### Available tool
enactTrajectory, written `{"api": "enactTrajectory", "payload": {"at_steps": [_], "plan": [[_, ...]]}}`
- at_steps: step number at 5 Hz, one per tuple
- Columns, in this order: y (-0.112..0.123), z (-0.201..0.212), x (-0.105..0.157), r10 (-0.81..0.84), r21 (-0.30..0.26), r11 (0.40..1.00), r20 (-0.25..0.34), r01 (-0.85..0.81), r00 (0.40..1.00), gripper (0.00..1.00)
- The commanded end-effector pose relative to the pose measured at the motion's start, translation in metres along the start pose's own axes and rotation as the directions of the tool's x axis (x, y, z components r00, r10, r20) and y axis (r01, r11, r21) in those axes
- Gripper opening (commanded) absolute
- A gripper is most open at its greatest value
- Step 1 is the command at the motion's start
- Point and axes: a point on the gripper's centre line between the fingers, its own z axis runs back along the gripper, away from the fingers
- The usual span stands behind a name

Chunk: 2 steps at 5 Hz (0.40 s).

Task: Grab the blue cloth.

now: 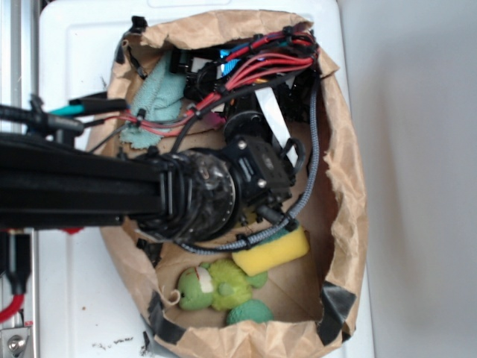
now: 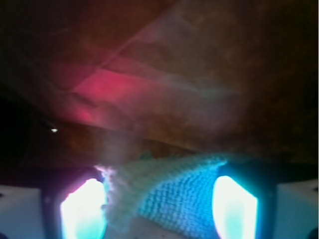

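In your wrist view the blue cloth (image 2: 174, 199) fills the lower centre of the frame; you see a pale teal, blue-green rag with a nubby, ribbed weave, its left edge paler and bunched, its top edge running as a ridge from lower left toward the right; the picture is soft and dim, so finer detail is lost. The cloth lies between the two glowing fingers (image 2: 82, 211) of the gripper (image 2: 158, 211); the jaws stand apart on either side of it, spread about as wide as the cloth's visible width; whether the pads press the fabric you cannot tell from this blur. Behind the cloth you see brown paper, creased, with a reddish glow at centre left.

In the exterior view the brown paper bag (image 1: 350, 186) lies open on a white surface (image 1: 82, 45), its rim rolled and patched with black tape; the cloth (image 1: 160, 101) sits in the bag's upper left, partly under red wires; the arm (image 1: 209, 186) reaches in from the left and hides the gripper; at the lower middle of the bag lie a yellow sponge (image 1: 272, 252) and, just beside it, a green plush toy (image 1: 216, 287).
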Motion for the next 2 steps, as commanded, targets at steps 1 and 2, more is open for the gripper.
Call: {"api": "enactTrajectory", "payload": {"at_steps": [1, 2], "plan": [[0.0099, 0.0137, 0.0134, 0.001, -0.043, 0.999, 0.010, -0.001, 1.000, 0.00], [0.0104, 0.0151, 0.0141, -0.002, -0.051, 0.999, 0.005, 0.002, 1.000, 0.00]]}}
